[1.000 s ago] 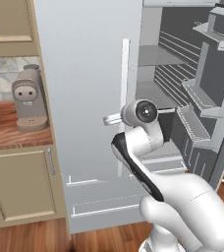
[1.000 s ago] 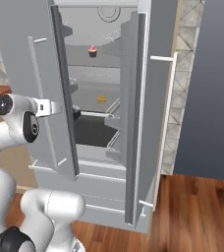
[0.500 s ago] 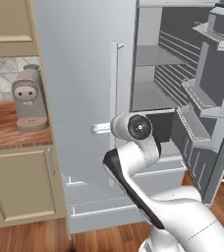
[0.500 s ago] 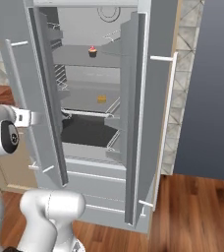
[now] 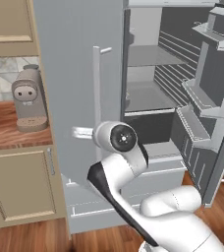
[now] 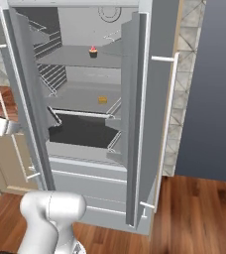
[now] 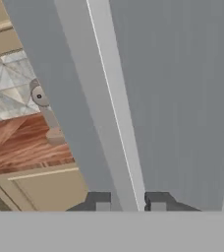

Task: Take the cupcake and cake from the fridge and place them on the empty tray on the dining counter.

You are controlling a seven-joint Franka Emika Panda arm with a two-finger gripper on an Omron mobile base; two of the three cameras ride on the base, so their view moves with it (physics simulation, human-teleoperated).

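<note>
The fridge (image 6: 154, 124) stands with both doors swung open. Inside, the cupcake (image 6: 92, 51) sits on an upper shelf, and the cake (image 6: 102, 99) rests on the shelf below it. My gripper (image 7: 130, 203) straddles the white bar handle (image 7: 111, 113) of the left door, one fingertip (image 7: 102, 202) on each side and close against it. From the left base the hand (image 5: 81, 132) pokes out behind the wrist, on the lower part of the handle (image 5: 98, 83). From the right base it sits at the frame's left edge (image 6: 1, 126). The tray and dining counter are out of view.
A coffee machine (image 5: 29, 98) stands on a small wooden worktop (image 5: 3, 128) left of the fridge, over a beige cabinet (image 5: 20, 182). The open right door (image 5: 207, 108) with its shelf bins juts out on the right. Wood floor (image 6: 194, 213) lies in front.
The left fridge door has swung wider open, its handle moving left with my gripper on it. The arm's wrist has followed to the left and lower.
</note>
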